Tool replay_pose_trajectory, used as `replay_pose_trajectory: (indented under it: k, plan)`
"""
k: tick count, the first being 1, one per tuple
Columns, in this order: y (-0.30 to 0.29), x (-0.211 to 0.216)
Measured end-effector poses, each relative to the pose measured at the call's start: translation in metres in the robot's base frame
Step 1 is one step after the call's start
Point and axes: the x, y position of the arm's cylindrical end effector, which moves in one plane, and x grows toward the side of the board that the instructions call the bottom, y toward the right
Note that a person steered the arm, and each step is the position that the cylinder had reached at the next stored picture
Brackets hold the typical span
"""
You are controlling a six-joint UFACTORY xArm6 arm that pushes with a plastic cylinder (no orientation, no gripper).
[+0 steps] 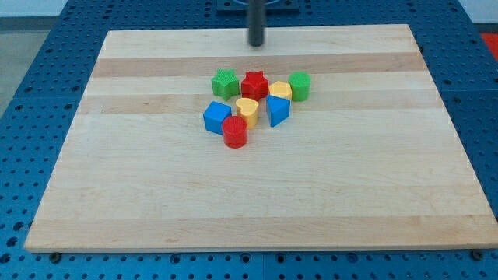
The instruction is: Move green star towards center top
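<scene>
The red cylinder (235, 133) sits nearest on the surface (140, 194), fronting the cluster. The green star (225, 83) lies at the cluster's upper left, touching the red star (254, 84). My tip (256, 44) is down close to the table; there's no pincer.

Even, bright overhead light falls across the pale wooden table (257, 194), with no harsh glare on its grain. The clustered blocks cast only short, soft shadows at roughly 6 o'clock, close under their bases. The dark rod at 12 o'clock looks slightly soft, my tip (256, 44) blurring into its faint shadow. The frame is low in resolution; block edges appear fuzzy. The table's sides converge toward 12 o'clock through perspective, without visible bending.
</scene>
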Motion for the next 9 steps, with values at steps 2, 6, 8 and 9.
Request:
replay_pose_trajectory:
  k: [2,6,8,9]
  plan:
    - [-0.094,0.052]
    - [-0.038,0.126]
    - [-0.002,0.139]
    - [0.011,0.135]
